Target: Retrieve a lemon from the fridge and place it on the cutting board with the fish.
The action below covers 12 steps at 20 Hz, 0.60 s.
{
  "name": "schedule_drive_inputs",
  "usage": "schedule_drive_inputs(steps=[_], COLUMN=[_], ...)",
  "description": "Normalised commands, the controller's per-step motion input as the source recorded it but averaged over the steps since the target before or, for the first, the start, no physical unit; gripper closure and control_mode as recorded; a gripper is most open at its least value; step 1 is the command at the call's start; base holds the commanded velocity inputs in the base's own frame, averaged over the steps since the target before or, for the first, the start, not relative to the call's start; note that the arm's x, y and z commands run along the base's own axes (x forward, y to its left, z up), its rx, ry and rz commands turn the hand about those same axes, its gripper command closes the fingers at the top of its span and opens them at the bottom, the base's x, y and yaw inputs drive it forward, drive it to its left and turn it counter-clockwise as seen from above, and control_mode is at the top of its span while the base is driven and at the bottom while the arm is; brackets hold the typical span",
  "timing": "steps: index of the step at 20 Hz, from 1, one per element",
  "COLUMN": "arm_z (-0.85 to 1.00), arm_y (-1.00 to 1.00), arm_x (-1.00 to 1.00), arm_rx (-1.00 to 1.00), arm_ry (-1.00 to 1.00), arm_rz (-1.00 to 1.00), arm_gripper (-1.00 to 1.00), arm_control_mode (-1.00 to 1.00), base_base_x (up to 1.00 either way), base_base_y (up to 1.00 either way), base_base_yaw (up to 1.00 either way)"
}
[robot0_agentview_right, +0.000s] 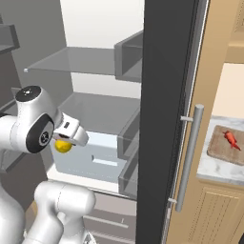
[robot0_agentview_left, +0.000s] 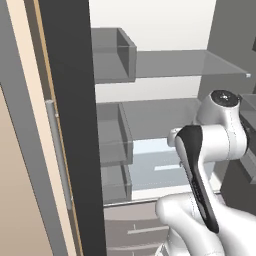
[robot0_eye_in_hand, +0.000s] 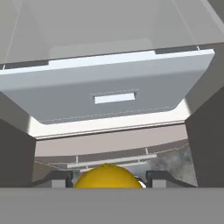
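Observation:
My gripper (robot0_agentview_right: 65, 142) is shut on the yellow lemon (robot0_agentview_right: 62, 146) and holds it in the air in front of the open fridge (robot0_agentview_right: 95, 109), level with its pale crisper drawer (robot0_agentview_right: 97, 155). In the hand view the lemon (robot0_eye_in_hand: 108, 176) sits between the two dark fingertips (robot0_eye_in_hand: 55, 180), with the drawer front (robot0_eye_in_hand: 111, 94) beyond it. The brown cutting board (robot0_agentview_right: 224, 151) lies on the marble counter (robot0_agentview_right: 214, 169) at the far right, past the open fridge door (robot0_agentview_right: 167, 119). The reddish fish (robot0_agentview_right: 231, 138) lies on the board.
Both fridge doors stand open, and their black edges (robot0_agentview_left: 70, 125) flank the arm on either side. Glass shelves (robot0_agentview_left: 190, 62) and door bins (robot0_agentview_left: 117, 52) lie ahead. The right door's bar handle (robot0_agentview_right: 190, 157) stands between the arm and the counter. Tan cabinets (robot0_agentview_right: 209, 214) sit below the counter.

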Motion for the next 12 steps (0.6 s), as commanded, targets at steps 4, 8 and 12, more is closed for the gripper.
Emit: schedule_drive_inputs(steps=[4,8,12], arm_z=[0.0,0.0,0.0], arm_y=[0.0,0.0,0.0], arm_x=[0.0,0.0,0.0], arm_rx=[0.0,0.0,0.0], arm_ry=[0.0,0.0,0.0], arm_rz=[0.0,0.0,0.0], arm_gripper=[1.0,1.0,1.0], arm_control_mode=[1.0,1.0,1.0], base_base_x=[-0.61,-0.68,-0.7], base_base_y=[0.01,0.0,0.0], base_base_yaw=[0.0,0.0,0.0])
